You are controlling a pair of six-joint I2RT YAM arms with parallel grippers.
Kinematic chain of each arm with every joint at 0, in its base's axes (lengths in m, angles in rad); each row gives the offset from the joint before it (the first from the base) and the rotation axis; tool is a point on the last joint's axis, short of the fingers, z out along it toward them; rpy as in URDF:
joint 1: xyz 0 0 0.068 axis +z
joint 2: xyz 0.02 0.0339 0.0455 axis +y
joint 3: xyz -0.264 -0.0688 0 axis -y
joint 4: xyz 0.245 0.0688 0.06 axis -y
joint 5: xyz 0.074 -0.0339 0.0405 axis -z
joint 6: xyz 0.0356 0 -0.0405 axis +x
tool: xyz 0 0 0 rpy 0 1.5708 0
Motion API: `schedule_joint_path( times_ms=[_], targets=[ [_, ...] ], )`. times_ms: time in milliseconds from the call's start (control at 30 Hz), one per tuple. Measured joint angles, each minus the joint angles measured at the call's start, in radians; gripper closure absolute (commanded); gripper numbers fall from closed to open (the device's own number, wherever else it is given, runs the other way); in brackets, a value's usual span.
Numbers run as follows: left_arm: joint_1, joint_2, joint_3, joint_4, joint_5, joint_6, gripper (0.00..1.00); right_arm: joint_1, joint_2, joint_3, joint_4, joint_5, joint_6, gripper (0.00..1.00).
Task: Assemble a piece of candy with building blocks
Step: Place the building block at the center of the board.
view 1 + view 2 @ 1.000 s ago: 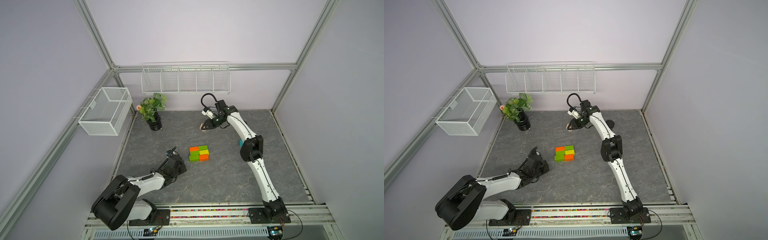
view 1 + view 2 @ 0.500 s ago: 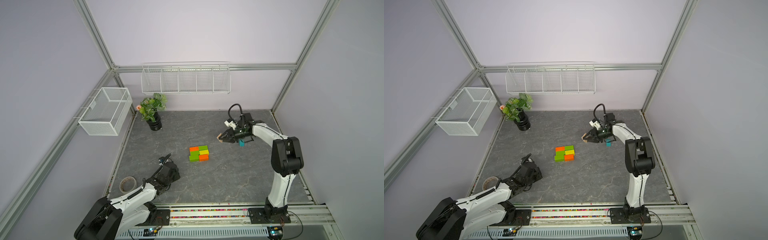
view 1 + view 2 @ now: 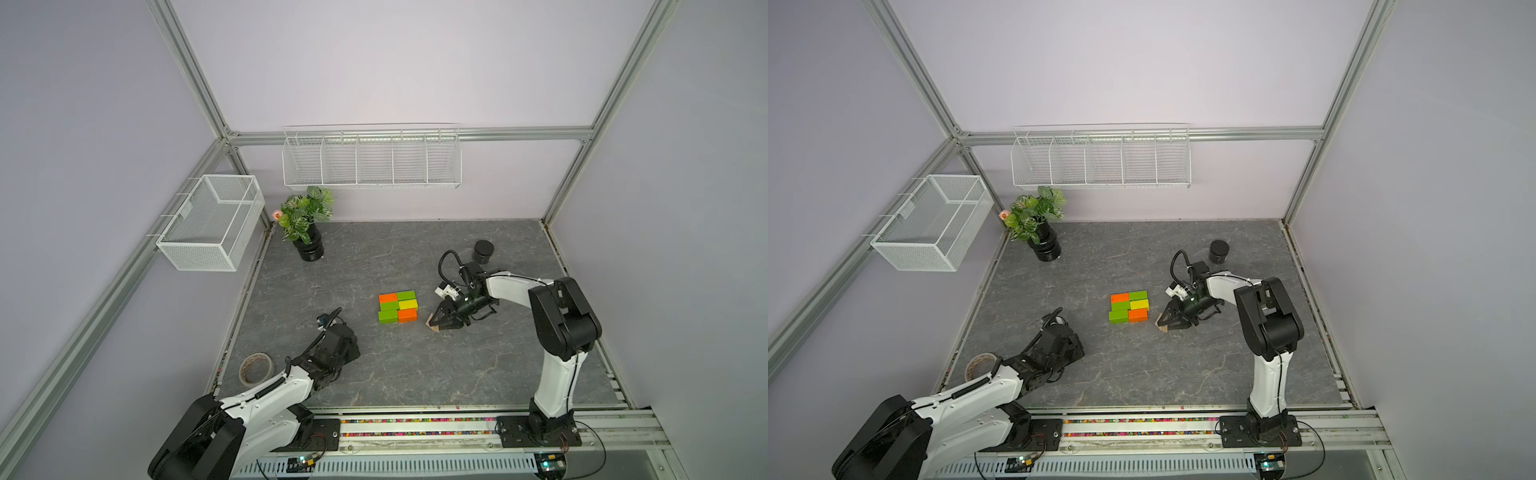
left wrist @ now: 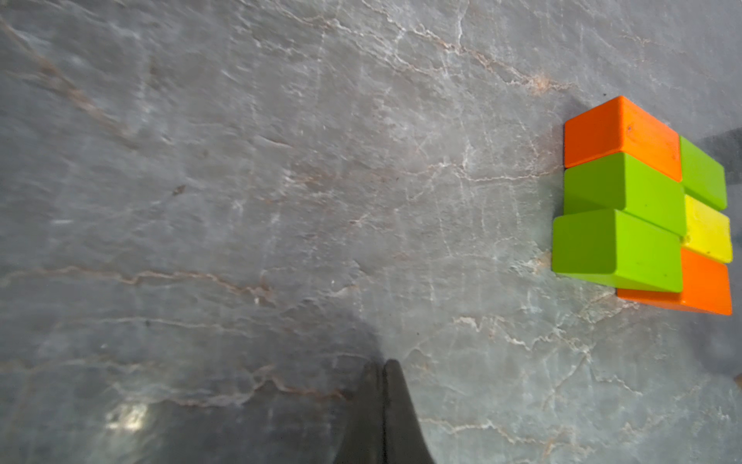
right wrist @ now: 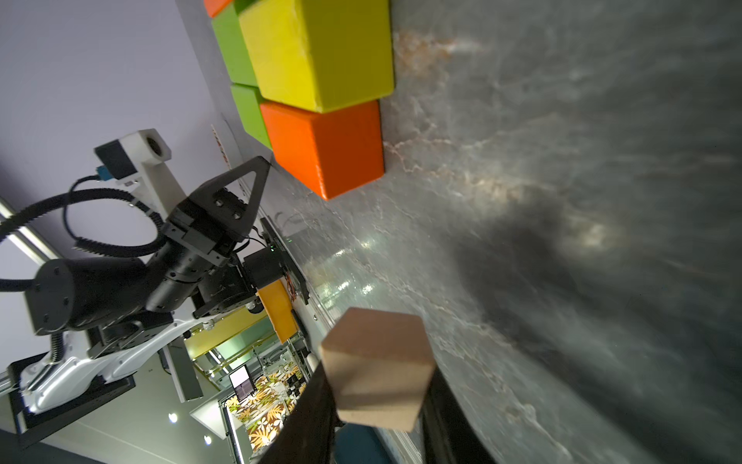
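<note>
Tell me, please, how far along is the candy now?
Done: the six-brick rectangle stands complete. In hand: the right gripper holds the tan triangle near its orange corner brick, not yet joined. Left: seating it, then the teal triangle, which no view clearly shows.

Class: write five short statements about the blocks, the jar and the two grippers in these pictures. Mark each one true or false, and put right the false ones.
1. The right gripper holds a tan block. True.
2. The tan block touches the bricks. False: bare table shows between them.
3. The left gripper is shut and empty. True.
4. The yellow brick sits at a corner of the rectangle. False: it sits midway along one side, between a green and an orange brick.
5. The jar lies in a wire basket. False: it stands on the table.
</note>
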Motion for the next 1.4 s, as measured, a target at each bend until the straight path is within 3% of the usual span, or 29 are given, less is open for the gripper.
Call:
schedule_joint_path(
  times_ms=[100,200,433,933,1200,1400],
  targets=[
    [0.000,-0.001,0.000,0.000,0.000,0.000,1.00,0.027,0.014,0.004,-0.032,0.044,-0.006,0.54],
    [0.000,-0.001,0.000,-0.001,0.000,0.000,1.00,0.032,0.031,0.006,-0.064,0.080,-0.013,0.51],
    [0.000,0.000,0.000,0.000,0.000,0.000,1.00,0.031,0.023,0.030,-0.139,0.158,-0.017,0.50],
    [0.000,0.043,0.006,0.047,-0.011,0.000,1.00,0.012,-0.122,-0.005,-0.226,0.594,-0.016,0.55],
    [0.000,0.052,0.011,0.051,-0.011,0.000,1.00,-0.003,-0.153,-0.037,-0.208,0.641,-0.015,0.57],
    [0.000,0.060,0.014,0.058,-0.011,0.000,1.00,-0.003,-0.276,-0.042,-0.198,0.610,-0.010,0.53]
  ],
)
